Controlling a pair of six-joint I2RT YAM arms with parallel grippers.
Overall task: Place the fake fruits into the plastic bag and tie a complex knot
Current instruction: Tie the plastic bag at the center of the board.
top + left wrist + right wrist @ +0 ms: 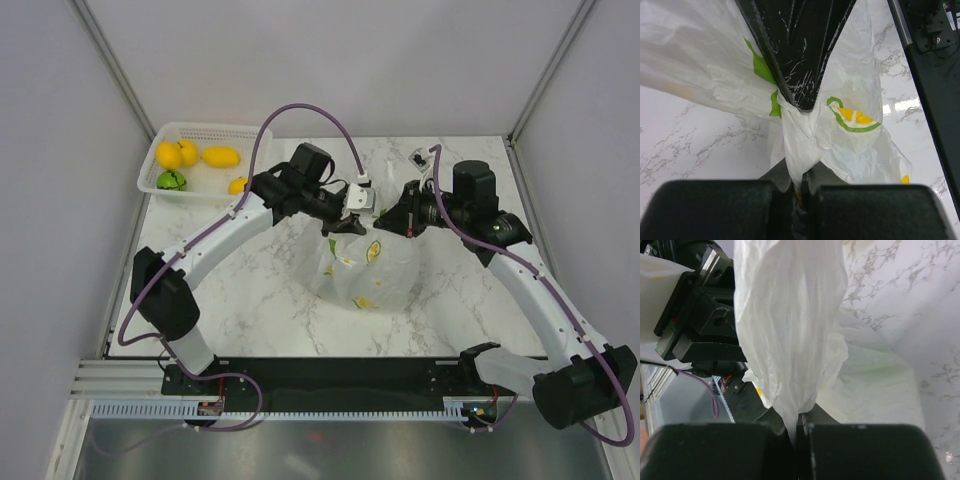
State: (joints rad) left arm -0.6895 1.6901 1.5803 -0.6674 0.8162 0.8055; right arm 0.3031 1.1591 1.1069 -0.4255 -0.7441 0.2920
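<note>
The plastic bag, translucent white with lemon and leaf prints, stands mid-table and bulges. Both grippers meet above its top. My left gripper is shut on a twisted handle loop, which shows pinched between the jaws in the left wrist view. My right gripper is shut on the other handle loop, a gathered white strip. In the left wrist view the right gripper's black fingers press against the same twist. Several fake fruits lie in the basket: yellow lemons, a yellow mango, a green one. No knot shows.
A rigid white perforated basket sits at the table's back left corner. A small white and black camera mount sits on my right wrist. Grey walls enclose the marble table on three sides.
</note>
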